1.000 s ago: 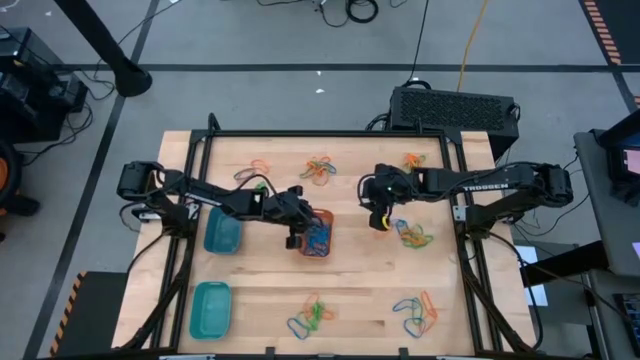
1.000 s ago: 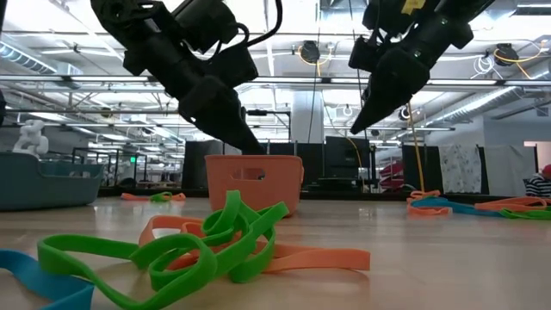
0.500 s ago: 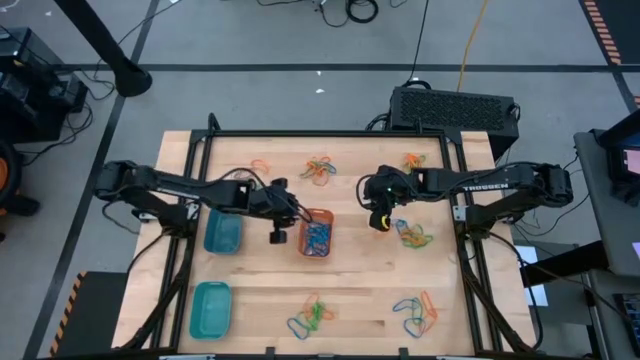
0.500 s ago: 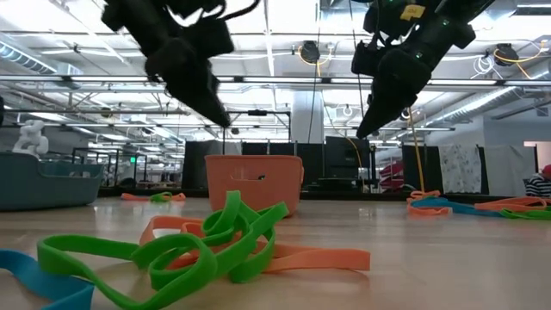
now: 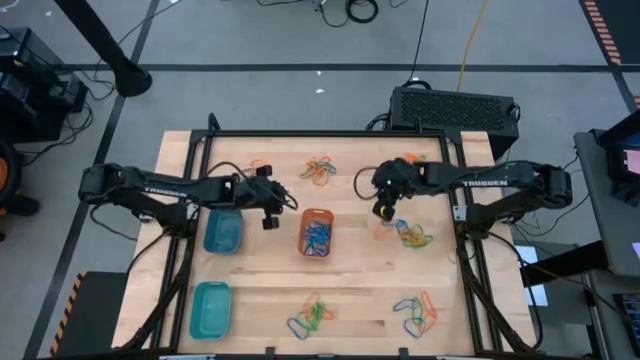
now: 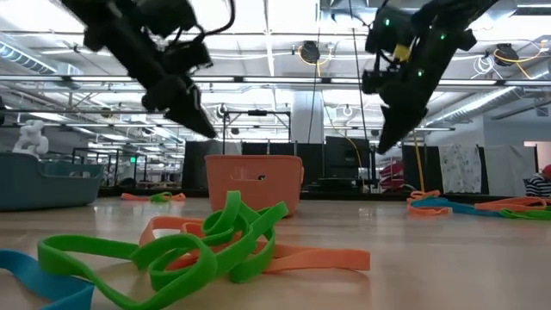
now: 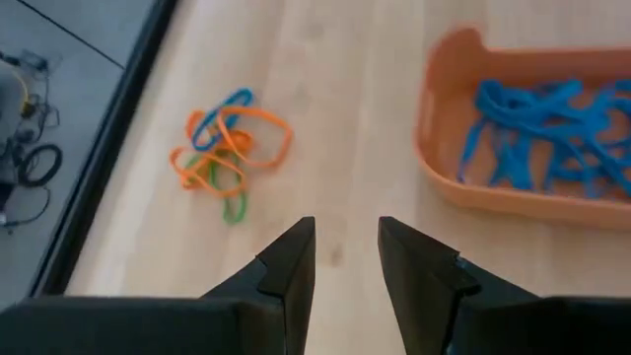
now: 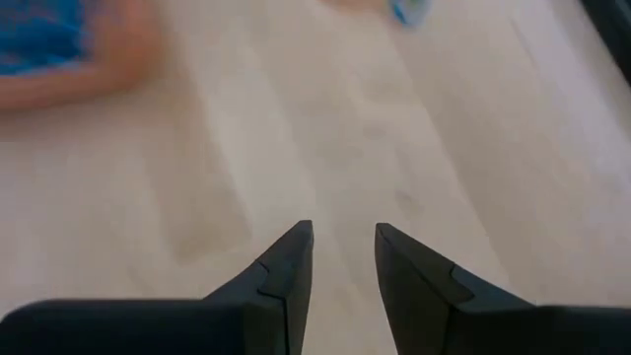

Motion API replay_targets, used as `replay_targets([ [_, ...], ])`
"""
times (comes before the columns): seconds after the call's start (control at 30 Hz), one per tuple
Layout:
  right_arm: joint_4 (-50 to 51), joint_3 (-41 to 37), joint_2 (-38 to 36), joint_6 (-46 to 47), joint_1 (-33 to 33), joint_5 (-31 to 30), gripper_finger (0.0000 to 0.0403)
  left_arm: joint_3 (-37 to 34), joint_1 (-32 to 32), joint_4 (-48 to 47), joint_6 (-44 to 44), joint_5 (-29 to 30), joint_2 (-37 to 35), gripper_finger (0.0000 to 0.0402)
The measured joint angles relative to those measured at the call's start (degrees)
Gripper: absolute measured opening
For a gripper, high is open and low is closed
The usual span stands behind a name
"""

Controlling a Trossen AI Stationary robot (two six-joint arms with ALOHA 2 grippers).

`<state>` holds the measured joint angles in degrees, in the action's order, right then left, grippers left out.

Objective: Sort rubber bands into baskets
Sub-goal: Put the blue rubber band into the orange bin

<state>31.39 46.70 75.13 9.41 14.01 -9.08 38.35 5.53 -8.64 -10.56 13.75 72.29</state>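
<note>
I see blue rubber bands [image 5: 316, 238] in the orange basket [image 5: 316, 215]; mixed piles [image 5: 313, 314] remain on the tabletop [image 5: 360, 290]. Both jaws are parted, empty.

Light is bright and even from above. In the low view, ceiling light strips [image 6: 275, 34] glare white behind the dark arms, which read almost as silhouettes. From overhead the pale table [image 5: 350, 290] is evenly lit, with only soft, short shadows under the arms. The green rubber bands [image 6: 189, 245] nearest the low camera are large and slightly soft, while the orange basket [image 6: 254, 181] behind them is sharper. The right wrist view is smeared with motion blur; the left wrist view is clear, its claw [image 7: 345, 261] slightly soft.
</note>
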Motion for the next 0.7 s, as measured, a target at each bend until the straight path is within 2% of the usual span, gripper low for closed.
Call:
replay_targets([
  [0.13,3.37,0.00,0.01,0.44,6.94,0.07,0.0105,-5.98,4.70,12.89,-0.80,-5.32,-0.16,0.0122],
  [0.33,3.94,-1.76,0.01,0.95,16.30,0.00,0.0105,-11.11,9.33,27.55,0.70,-17.03,-0.23,0.0122],
  [0.47,2.07,-5.54,0.03,1.38,18.92,0.04,0.0105,-11.48,9.78,29.81,1.19,-20.70,-0.20,0.0122],
  [0.63,-2.55,-9.90,0.03,1.95,20.07,0.71,0.0105,-11.48,9.72,31.35,1.27,-21.10,-0.22,0.0122],
  [0.7,-3.59,-11.01,0.03,1.89,19.72,2.99,0.0105,-11.48,9.72,31.27,1.81,-21.10,-0.20,0.0122],
])
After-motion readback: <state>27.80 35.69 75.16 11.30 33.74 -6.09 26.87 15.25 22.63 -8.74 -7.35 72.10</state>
